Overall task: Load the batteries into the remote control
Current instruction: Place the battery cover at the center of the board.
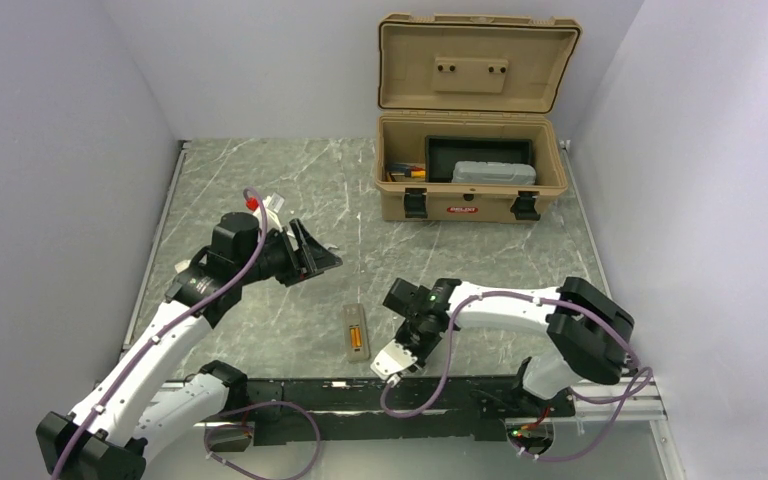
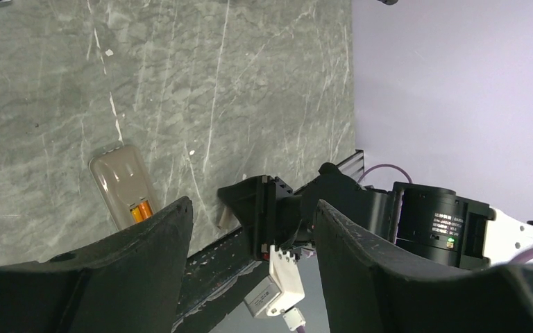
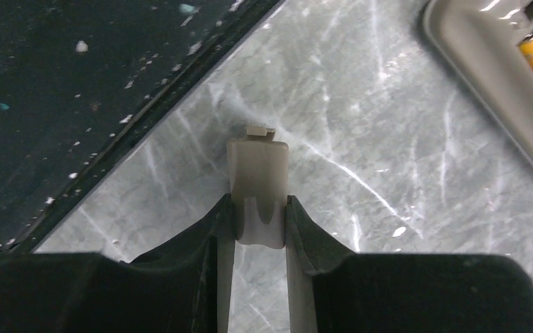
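Observation:
The remote control (image 1: 355, 333) lies back-up on the table between the arms, its bay open, with two orange batteries (image 1: 359, 339) lying in it. It also shows in the left wrist view (image 2: 120, 182) with the batteries (image 2: 141, 210), and at the top right of the right wrist view (image 3: 489, 59). My right gripper (image 1: 398, 347) is just right of the remote, low over the table near the front edge. It is shut on a small grey-tan battery cover (image 3: 257, 177). My left gripper (image 1: 312, 256) is open and empty, held above the table behind and left of the remote.
An open tan toolbox (image 1: 472, 195) with tools inside stands at the back of the table. A small white fitting (image 1: 276, 206) lies behind my left arm. The black mounting rail (image 1: 360, 400) runs along the near edge. Walls close in on both sides.

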Action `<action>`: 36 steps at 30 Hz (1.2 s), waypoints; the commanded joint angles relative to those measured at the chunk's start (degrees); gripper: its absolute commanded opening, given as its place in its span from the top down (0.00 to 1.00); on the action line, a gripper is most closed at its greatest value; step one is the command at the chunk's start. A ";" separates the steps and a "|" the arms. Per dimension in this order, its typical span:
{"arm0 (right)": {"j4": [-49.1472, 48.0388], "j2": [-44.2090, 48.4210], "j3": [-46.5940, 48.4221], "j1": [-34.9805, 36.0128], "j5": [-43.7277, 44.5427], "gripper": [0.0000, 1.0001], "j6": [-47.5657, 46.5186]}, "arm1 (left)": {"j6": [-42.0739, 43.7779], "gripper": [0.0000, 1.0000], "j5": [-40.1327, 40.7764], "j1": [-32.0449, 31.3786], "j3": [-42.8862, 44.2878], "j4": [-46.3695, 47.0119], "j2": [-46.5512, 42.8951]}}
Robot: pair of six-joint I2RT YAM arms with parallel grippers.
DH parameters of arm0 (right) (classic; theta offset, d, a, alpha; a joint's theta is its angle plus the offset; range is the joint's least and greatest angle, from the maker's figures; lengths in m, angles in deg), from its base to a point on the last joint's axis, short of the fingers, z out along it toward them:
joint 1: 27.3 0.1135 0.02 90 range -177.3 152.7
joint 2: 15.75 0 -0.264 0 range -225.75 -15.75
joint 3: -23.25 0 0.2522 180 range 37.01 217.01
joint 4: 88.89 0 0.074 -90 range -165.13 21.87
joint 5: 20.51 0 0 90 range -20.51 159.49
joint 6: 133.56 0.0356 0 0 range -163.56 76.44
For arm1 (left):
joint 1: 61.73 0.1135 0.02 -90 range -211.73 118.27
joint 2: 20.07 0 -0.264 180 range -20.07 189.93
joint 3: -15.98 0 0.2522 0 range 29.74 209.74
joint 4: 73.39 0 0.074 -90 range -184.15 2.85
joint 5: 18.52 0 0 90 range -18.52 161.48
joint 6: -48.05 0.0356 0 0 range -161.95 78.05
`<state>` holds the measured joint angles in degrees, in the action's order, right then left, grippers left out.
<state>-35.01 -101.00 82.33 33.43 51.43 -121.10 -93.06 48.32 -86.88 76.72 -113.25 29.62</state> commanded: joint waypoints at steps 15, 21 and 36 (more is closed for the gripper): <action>-15.26 6.56 3.42 -0.74 -7.22 0.06 15.87 | 0.20 0.33 -0.95 0.45 -2.13 1.87 -1.77; -27.86 20.66 -3.42 -0.77 -8.77 0.05 38.62 | 0.49 0.33 -0.79 0.54 -2.40 2.13 -0.85; -17.25 26.36 0.21 -0.76 17.65 1.00 104.07 | 4.92 0.58 7.19 -4.85 0.15 -2.38 2.08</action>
<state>-65.04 -68.91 73.37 32.79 59.95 -37.28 -91.51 50.51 -88.21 73.55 -113.45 31.24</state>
